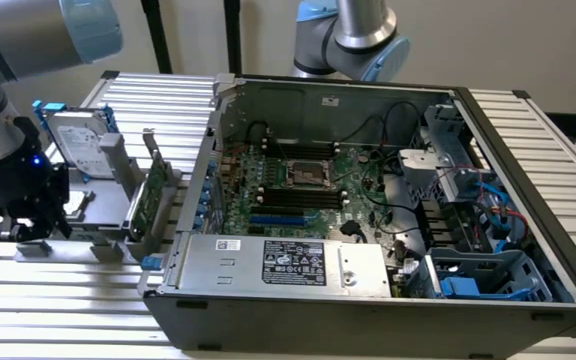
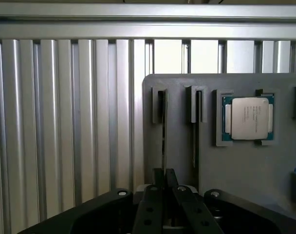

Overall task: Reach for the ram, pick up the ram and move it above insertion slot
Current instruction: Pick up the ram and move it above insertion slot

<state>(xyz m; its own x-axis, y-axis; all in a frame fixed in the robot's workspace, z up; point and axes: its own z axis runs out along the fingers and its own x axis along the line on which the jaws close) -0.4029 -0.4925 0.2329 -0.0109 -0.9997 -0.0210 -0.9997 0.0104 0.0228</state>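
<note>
In the wrist view the ram [image 2: 163, 127] is held on edge just above its slot in the grey holder block [image 2: 245, 170], showing as a thin dark line. My gripper [image 2: 164, 174] sits right over its near end, the two black fingers [image 2: 157, 181] pressed against its sides. In the exterior view the gripper [image 1: 23, 231] hangs low over the holder [image 1: 103, 217] at the exterior view's left, outside the open computer case [image 1: 368, 300]. The motherboard's black insertion slots [image 1: 298, 199] lie inside the case, well away from the gripper.
A second thin stick [image 2: 196, 129] stands in the neighbouring slot, and a processor chip [image 2: 248, 117] lies in a recess beside it. A hard drive [image 1: 83, 146] and a green expansion card [image 1: 148, 196] stand on the holder. Ribbed aluminium table [image 2: 65, 122] surrounds it.
</note>
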